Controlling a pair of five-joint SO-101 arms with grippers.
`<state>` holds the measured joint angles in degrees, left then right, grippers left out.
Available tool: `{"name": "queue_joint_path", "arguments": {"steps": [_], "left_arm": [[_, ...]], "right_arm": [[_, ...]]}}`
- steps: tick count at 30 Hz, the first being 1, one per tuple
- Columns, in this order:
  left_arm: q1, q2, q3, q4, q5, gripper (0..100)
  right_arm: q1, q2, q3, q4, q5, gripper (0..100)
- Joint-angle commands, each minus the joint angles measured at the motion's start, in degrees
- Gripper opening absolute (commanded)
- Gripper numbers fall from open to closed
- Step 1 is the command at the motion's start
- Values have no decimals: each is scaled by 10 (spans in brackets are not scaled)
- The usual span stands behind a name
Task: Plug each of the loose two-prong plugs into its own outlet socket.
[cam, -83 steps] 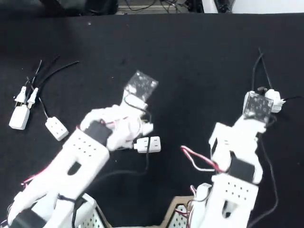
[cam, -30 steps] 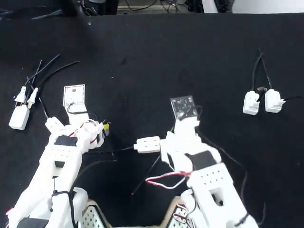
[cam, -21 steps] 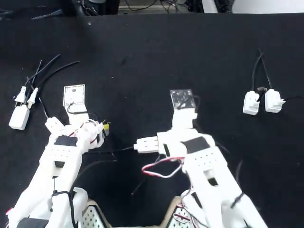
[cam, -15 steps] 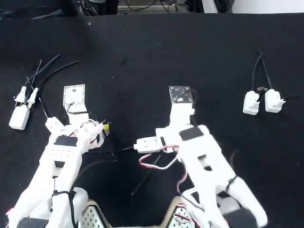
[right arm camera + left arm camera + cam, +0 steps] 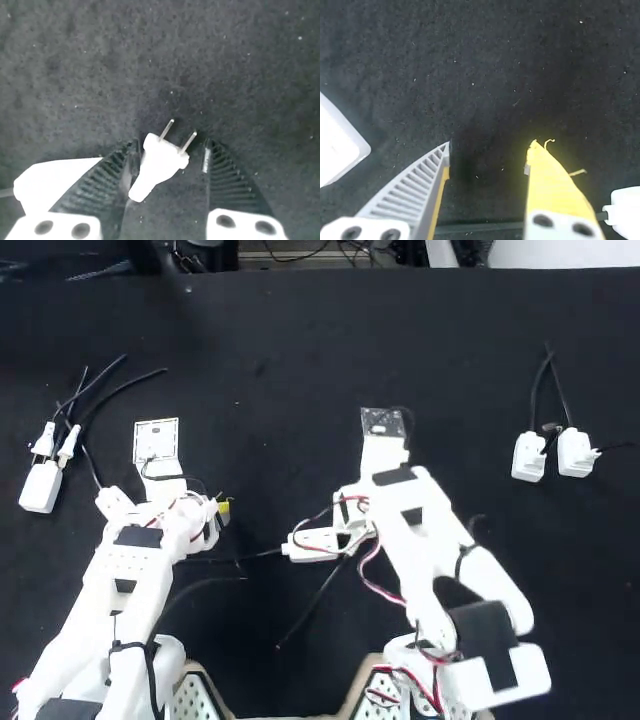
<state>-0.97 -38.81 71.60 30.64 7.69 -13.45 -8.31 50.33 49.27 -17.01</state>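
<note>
A white two-prong plug [image 5: 160, 162] lies on the black mat between the fingers of my open right gripper [image 5: 170, 145], prongs pointing away, its body against one finger. A white outlet socket [image 5: 55, 180] lies just beside that gripper. From above, the right gripper [image 5: 345, 528] is at the table's middle, right next to this socket [image 5: 305, 543]. My left gripper [image 5: 487, 155] is open over bare mat. In the high view it [image 5: 215, 512] rests at the left, beside another white socket [image 5: 113, 502].
Two loose plugs [image 5: 55, 440] and a white socket block [image 5: 40, 487] lie at the far left with black cords. Two joined white pieces [image 5: 550, 455] sit at the far right. A black cord [image 5: 315, 600] trails from the middle socket toward the left.
The right arm has swung from the far right to the middle socket and bent down over it. The left arm drew back from the middle to the left, then stayed still.
</note>
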Motion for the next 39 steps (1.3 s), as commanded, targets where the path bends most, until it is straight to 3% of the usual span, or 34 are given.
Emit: {"name": "queue_joint_path", "arguments": {"steps": [1,4,10,22,28,33,39], "left_arm": [[-5,-17,-3,-8,4,241],[-5,-17,-3,-8,4,241],[-5,-17,-3,-9,4,241],[-5,-17,-3,-9,4,241],[-5,-17,-3,-9,4,241],[-5,-17,-3,-10,4,241],[-5,-17,-3,-9,4,241]], "right_arm": [[11,38,-45,37,48,165],[16,50,-65,54,103,11],[86,19,-151,81,188,15],[120,-44,-337,135,609,12],[93,-59,-277,216,837,12],[52,-59,-125,134,857,28],[47,-62,-22,23,755,267]]}}
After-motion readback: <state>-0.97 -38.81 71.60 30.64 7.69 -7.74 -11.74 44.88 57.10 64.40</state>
